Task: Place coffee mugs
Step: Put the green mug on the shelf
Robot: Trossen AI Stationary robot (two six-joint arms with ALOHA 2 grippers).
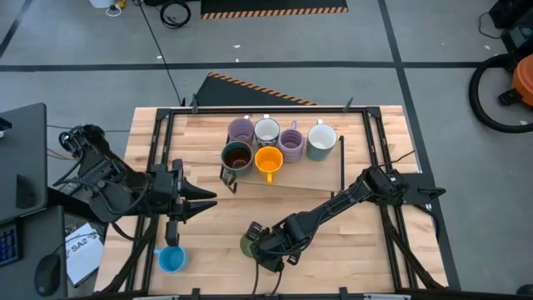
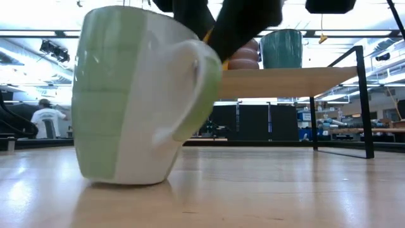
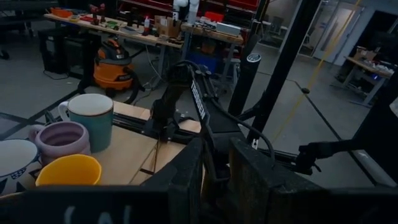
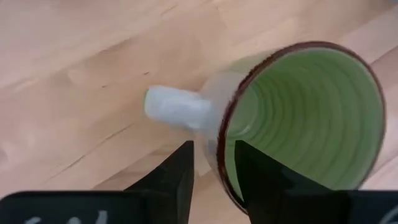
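Right hand [image 4: 214, 168] straddles green mug's [image 4: 305, 118] rim.

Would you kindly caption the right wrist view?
Right gripper straddles the green mug's rim beside its handle on the wooden table.

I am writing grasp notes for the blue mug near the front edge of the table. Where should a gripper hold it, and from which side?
Probably by the rim wall, coming straight down from above: the blue mug stands upright with its mouth open upward, so one finger can go inside and one outside. Its small handle points left, so take the rim away from it. The left gripper is nearest.
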